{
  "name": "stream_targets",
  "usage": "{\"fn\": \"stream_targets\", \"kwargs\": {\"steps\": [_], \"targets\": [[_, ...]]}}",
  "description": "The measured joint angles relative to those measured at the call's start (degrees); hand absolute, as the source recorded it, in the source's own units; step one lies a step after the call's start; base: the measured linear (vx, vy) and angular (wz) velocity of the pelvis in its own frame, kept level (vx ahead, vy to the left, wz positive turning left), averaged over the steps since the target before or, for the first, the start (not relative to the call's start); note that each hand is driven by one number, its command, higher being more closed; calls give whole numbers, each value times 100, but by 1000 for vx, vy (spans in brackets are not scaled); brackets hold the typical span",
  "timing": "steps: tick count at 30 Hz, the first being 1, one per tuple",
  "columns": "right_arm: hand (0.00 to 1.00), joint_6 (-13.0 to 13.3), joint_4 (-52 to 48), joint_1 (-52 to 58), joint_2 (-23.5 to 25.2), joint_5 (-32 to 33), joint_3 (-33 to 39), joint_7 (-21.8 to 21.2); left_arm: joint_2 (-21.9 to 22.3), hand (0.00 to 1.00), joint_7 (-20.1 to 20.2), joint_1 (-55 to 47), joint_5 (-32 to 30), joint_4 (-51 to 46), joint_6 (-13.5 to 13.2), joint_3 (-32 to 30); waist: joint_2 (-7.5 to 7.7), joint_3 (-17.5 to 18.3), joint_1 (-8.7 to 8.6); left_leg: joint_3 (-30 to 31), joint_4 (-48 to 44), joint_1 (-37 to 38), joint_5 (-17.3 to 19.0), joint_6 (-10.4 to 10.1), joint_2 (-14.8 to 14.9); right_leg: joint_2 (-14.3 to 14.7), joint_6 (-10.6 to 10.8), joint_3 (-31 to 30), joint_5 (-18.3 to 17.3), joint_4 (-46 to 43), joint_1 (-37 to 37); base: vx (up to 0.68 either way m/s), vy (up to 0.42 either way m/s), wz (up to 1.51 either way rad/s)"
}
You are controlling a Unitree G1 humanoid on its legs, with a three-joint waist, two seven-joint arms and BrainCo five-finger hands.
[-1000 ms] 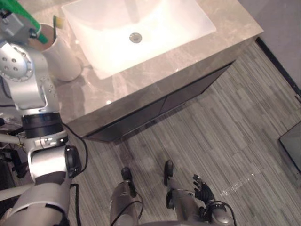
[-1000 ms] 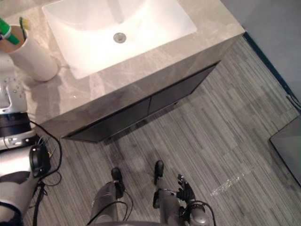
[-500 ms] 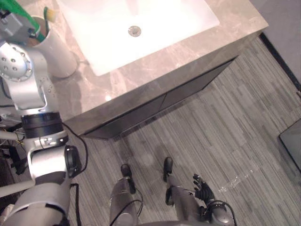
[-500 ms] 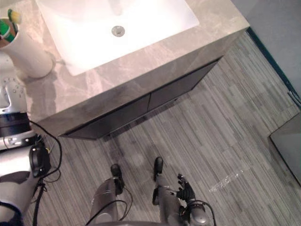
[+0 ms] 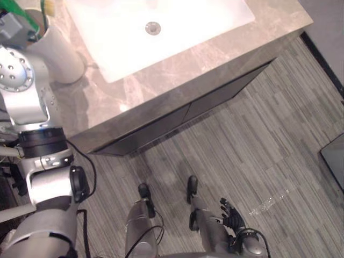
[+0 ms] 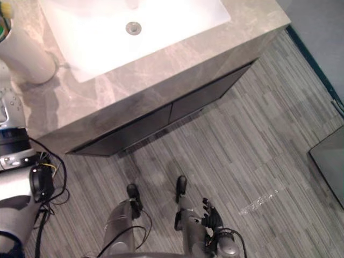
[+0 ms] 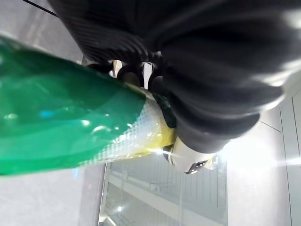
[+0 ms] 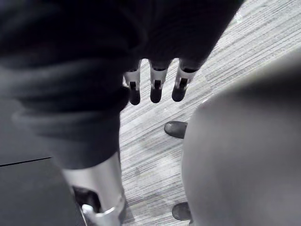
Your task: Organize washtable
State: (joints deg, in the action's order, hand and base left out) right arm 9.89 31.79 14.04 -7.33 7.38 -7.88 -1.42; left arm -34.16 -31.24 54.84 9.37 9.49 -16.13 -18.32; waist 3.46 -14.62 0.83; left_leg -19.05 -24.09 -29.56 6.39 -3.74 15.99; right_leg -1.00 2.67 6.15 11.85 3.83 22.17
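At the far left your left hand [image 7: 197,84] has its fingers [image 7: 128,75] curled round the green tube [image 7: 66,127], and in the left eye view that tube sits at the top corner, its end in the mouth of the white cup [image 5: 59,51], where a toothbrush [image 5: 48,6] already stands. I judge you are at the step of putting the tube into the cup with the brush. The next move calls for tipping the tube more upright, lowering its end further into the opening clear of the brush, and loosening the fingers only once it is well inside, without nudging the cup toward the sink [image 5: 204,16]. Much is cut off here: the cup's mouth lies at the frame edge behind your hand, so you cannot tell how far the tube reaches into the opening, and the tube's far end cannot be seen. Further right the basin holds nothing but its drain [image 5: 153,27], and the washtable [image 5: 215,54] in front of it is bare stone. Low at the right your right hand [image 5: 232,219] hangs by the leg over the floor, fingers [image 8: 155,92] straight and holding nothing
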Motion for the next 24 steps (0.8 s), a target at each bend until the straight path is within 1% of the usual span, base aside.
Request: {"fn": "stream_targets", "kwargs": {"steps": [7,11,24], "targets": [[0,1,-8,0,-1,-1,0,1,0,100,-2,-44,-5,0,4,-2,-5,-3,4,7,-35,-6,36,29,9,-5,6,-1,-7,-40,-2,9,55,0],[0,1,-6,0,-29,-1,-1,1,0,100,-3,-162,-13,-2,4,-2,-37,-22,6,7,-31,-6,38,32,10,-6,25,4,-30,-50,-2,-1,36,0],[0,0,-5,0,-58,-1,-6,2,0,100,7,-202,-11,-20,5,15,-37,-22,6,13,-38,0,36,32,1,-8,1,13,-26,-51,-4,21,44,0]]}}
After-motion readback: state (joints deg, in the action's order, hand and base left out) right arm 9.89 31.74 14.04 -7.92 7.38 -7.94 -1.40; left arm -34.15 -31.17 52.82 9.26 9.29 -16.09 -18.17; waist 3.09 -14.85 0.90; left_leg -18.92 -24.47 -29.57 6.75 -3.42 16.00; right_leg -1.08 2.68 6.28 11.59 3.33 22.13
